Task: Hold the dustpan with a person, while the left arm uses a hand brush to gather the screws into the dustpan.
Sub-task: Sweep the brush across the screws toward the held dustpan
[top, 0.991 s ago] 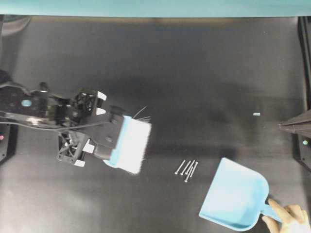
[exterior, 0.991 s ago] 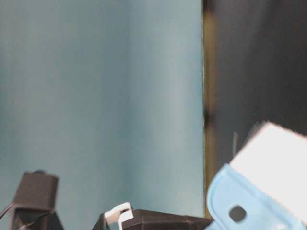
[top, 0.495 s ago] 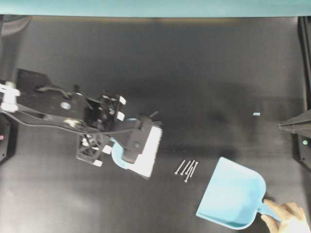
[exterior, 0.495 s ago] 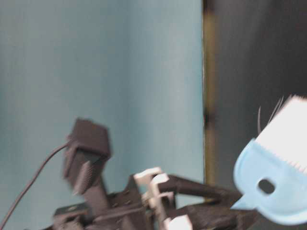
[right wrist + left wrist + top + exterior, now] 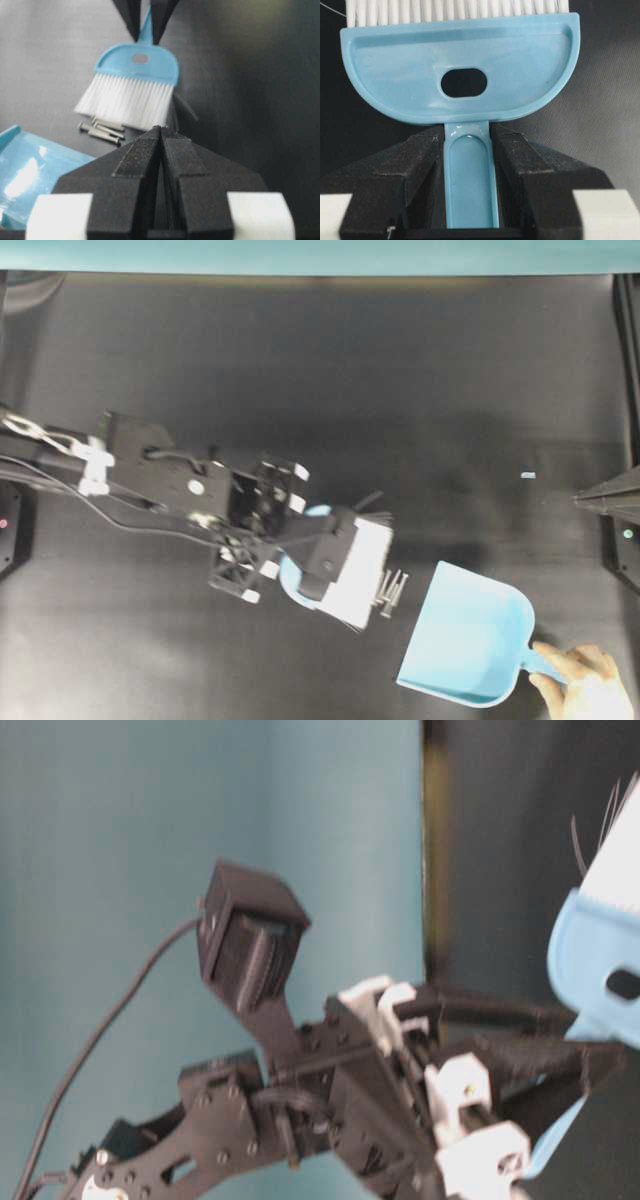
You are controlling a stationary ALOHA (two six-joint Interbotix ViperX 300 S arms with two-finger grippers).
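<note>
here, light blue hand brush (image 5: 131, 82) with white bristles.

My left arm (image 5: 170, 480) is black, with white fittings, exposed screws and a thin black cable; its left gripper (image 5: 468, 165) has matte, pointed prongs.

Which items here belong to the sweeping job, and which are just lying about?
Part of the job:
- hand brush, clamped in the left gripper
- screws, at the bristles
- dustpan
- person's hand, on the dustpan handle

Just lying about:
- small pale scrap on the black table
- right gripper, shut and idle
</note>
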